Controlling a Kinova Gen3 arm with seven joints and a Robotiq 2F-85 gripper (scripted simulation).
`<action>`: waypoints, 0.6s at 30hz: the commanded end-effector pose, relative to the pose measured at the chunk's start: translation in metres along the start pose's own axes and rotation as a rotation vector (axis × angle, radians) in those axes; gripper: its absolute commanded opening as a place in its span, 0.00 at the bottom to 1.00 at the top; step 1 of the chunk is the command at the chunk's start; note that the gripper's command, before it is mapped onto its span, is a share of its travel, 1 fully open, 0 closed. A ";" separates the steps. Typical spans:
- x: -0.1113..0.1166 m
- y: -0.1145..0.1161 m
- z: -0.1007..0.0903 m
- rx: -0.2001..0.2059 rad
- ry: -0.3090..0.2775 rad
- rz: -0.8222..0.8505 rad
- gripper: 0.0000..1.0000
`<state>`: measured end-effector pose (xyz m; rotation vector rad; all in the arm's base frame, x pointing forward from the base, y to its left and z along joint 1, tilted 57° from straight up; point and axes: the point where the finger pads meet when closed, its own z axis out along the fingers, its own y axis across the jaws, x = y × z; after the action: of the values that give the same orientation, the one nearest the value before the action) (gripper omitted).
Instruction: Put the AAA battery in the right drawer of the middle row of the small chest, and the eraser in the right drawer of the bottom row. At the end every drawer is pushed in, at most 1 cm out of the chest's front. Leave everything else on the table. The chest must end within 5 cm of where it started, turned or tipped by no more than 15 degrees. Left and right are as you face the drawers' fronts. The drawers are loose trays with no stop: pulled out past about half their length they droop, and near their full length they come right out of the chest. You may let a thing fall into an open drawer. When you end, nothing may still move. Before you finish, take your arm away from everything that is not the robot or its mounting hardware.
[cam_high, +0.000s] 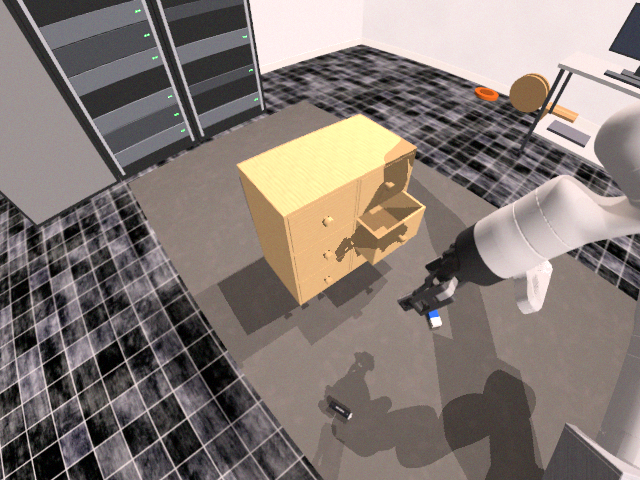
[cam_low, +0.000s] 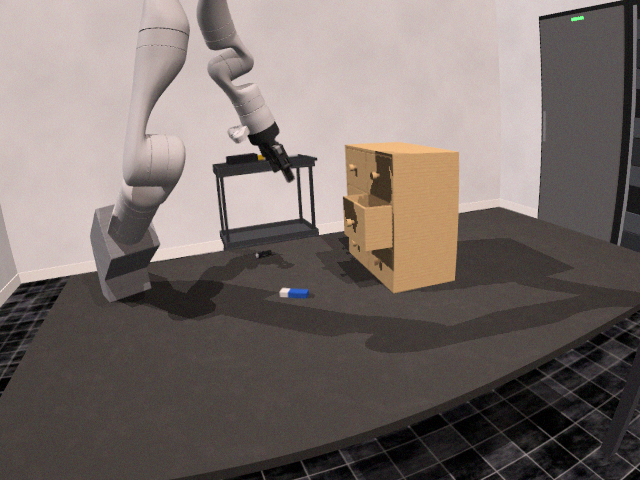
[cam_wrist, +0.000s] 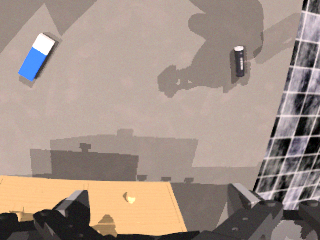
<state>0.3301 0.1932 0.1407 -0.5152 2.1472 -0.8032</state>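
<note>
The wooden chest (cam_high: 305, 170) (cam_low: 423, 217) (cam_wrist: 150, 200) stands upright. Its right middle-row drawer (cam_high: 385, 250) (cam_low: 378, 227) is pulled well out; I see no object in the visible part of its inside. The other drawers look pushed in; the right bottom-row drawer is mostly hidden in the top view and shadowed in the exterior view. The blue and white eraser (cam_high: 434, 318) (cam_low: 294, 292) (cam_wrist: 37, 57) lies flat on the table in front of the chest. The black AAA battery (cam_high: 340, 408) (cam_low: 264, 253) (cam_wrist: 239, 61) lies on the table, farther from the chest. My gripper (cam_high: 416, 285) (cam_low: 289, 178) (cam_wrist: 158, 203) is open and empty, above the table in front of the chest.
The table (cam_high: 196, 206) (cam_low: 258, 403) (cam_wrist: 125, 105) carries shadows of the arm and chest. Its edge is beyond the battery in the wrist view. The robot's base (cam_low: 126, 268) stands on the table, away from the chest. Racks and a shelf stand in the background.
</note>
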 end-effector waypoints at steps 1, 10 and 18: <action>-0.009 -0.019 -0.006 0.035 0.159 0.056 1.00; -0.008 -0.056 -0.028 0.118 0.303 0.105 1.00; -0.008 -0.088 -0.048 0.197 0.393 0.154 1.00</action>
<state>0.3065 0.1536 0.2214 -0.1254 2.3737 -1.0769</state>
